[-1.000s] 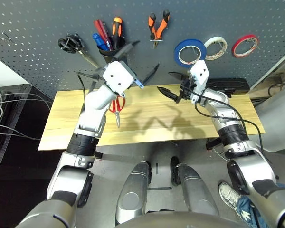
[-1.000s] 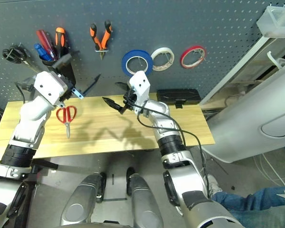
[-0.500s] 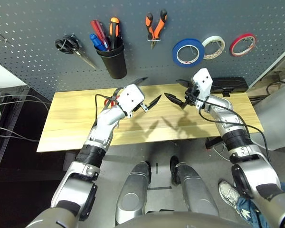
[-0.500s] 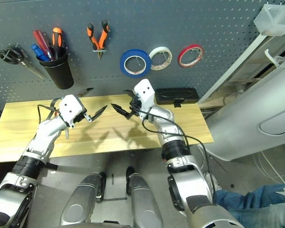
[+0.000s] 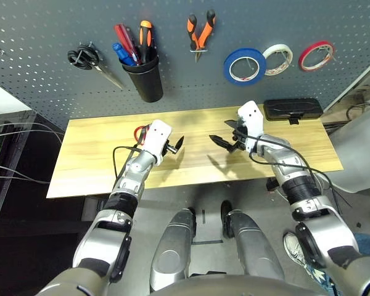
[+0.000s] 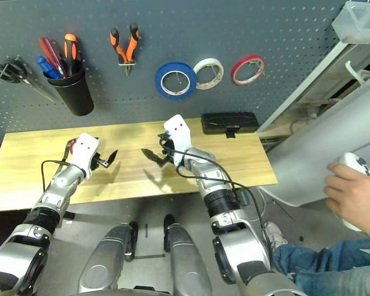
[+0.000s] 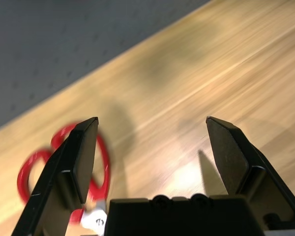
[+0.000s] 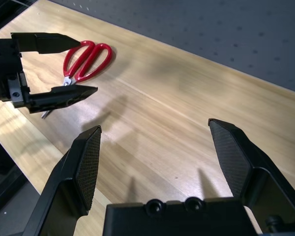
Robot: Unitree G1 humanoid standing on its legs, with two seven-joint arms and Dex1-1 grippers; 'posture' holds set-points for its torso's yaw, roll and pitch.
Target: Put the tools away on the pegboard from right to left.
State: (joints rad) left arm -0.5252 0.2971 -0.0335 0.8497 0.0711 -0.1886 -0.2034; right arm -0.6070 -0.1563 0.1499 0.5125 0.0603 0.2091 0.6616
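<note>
Jaws on both grippers, left (image 5: 176, 145) and right (image 5: 224, 135), stand spread and empty. Red-handled scissors (image 8: 83, 60) lie on the wooden surface (image 5: 98, 154) just beside the left gripper; blue tape (image 5: 245, 66), pliers (image 5: 199, 32) and screwdriver (image 5: 120, 53) are on the pegboard (image 5: 49, 37). No writing is readable.

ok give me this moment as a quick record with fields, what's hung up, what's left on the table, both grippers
on pegboard: wide blue tape roll, orange-and-black-handled pliers, both hung
in black cup: small blue-handled screwdriver, among other screwdrivers
on table: red-handled scissors, lying flat
left gripper: open, empty, low over the table, right by the scissors
right gripper: open, empty, above the table's middle
left to do: scissors not yet hung
</note>
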